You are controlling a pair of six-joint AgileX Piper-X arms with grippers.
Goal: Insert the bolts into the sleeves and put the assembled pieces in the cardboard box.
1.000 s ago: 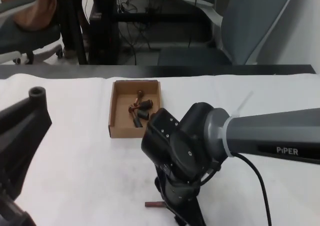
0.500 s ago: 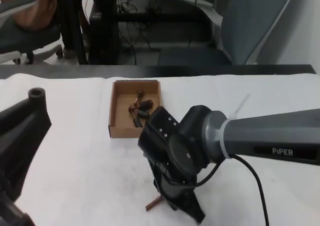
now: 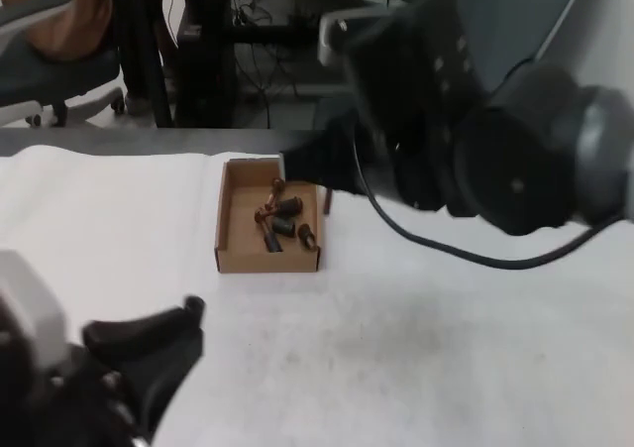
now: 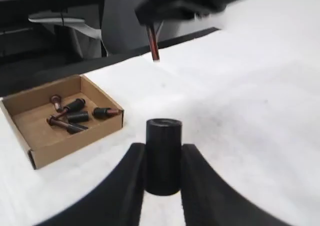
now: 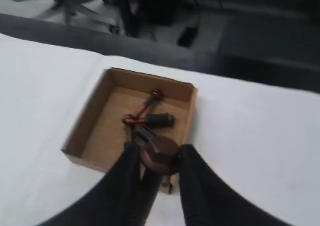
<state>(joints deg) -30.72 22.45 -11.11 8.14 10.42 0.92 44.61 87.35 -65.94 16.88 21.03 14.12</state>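
White-draped bench (image 3: 446, 298) fills my feed. At near left, my left gripper (image 4: 162, 153) pinches a black sleeve (image 4: 163, 131) upright. Farther back sits the cardboard box (image 3: 267, 261), holding several bolt-and-sleeve pieces (image 3: 279, 219). Over its right edge, my right gripper (image 5: 159, 158) clamps a copper-coloured bolt (image 4: 152, 44).

Bright even light, faint shadows, motion blur; foreground out of focus

Right gripper (image 5: 158, 162) is sitting centre of the frame, both fingers pinched on a coppery bolt (image 5: 160, 151), head toward the camera. Right behind it is the cardboard box (image 5: 82, 130) with a few bolt-and-sleeve pieces (image 5: 152, 118) inside, all on white cloth (image 5: 260, 146).
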